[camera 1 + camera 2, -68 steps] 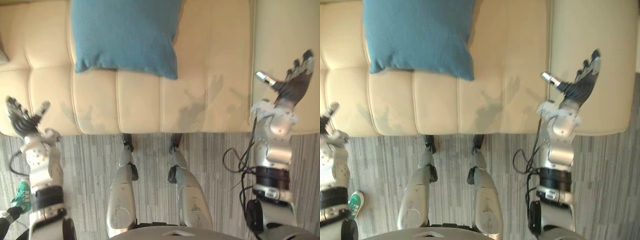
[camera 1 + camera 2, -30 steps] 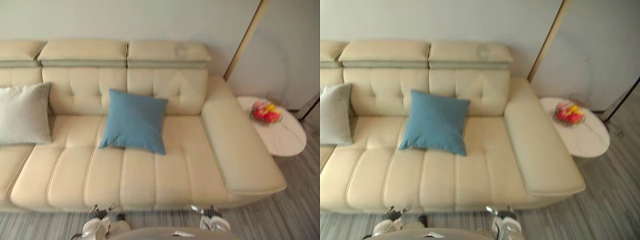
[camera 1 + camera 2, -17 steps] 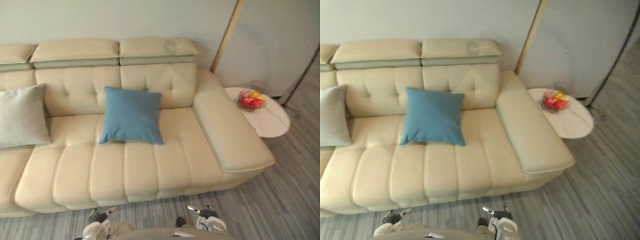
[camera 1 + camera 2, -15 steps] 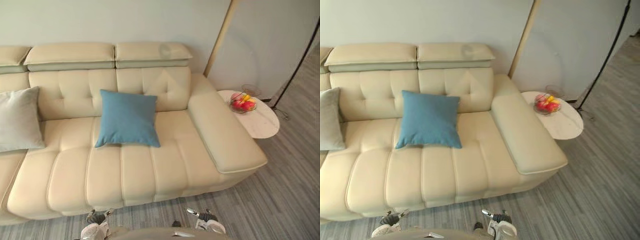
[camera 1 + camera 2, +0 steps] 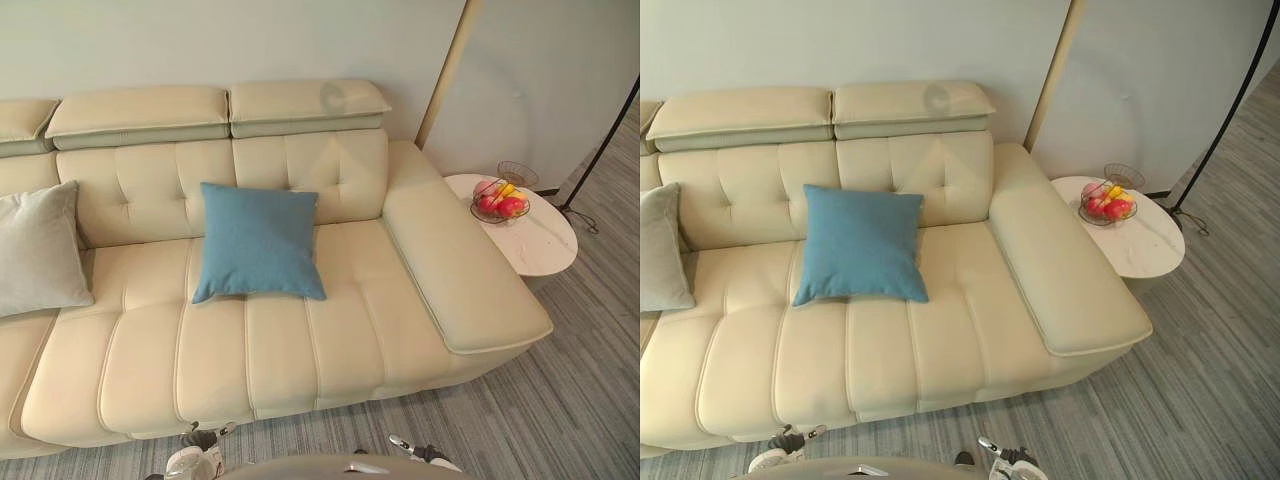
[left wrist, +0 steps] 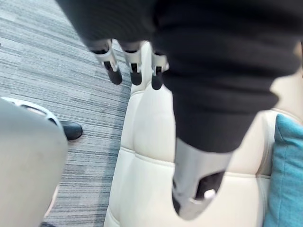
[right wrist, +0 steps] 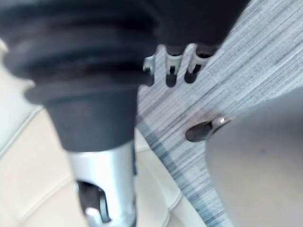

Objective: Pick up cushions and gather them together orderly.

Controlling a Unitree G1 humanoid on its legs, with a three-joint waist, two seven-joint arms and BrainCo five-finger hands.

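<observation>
Two cushions sit on the cream sofa (image 5: 340,330), both propped against its backrest. The blue cushion (image 5: 258,243) stands on its lower edge near the middle, face turned up and forward, its top edge against the backrest; it is close to square, so neither axis reads as longer. The grey cushion (image 5: 40,250) leans the same way at the sofa's left end (partly cut off by the view's edge), well apart from the blue one.

The left hand (image 6: 134,64) hangs low before the sofa's front edge, fingers straight and holding nothing. The right hand (image 7: 171,66) is over the floor, fingers relaxed, also empty.

One side table (image 5: 545,250) stands beside the right armrest, carrying one fruit bowl (image 5: 497,200).
</observation>
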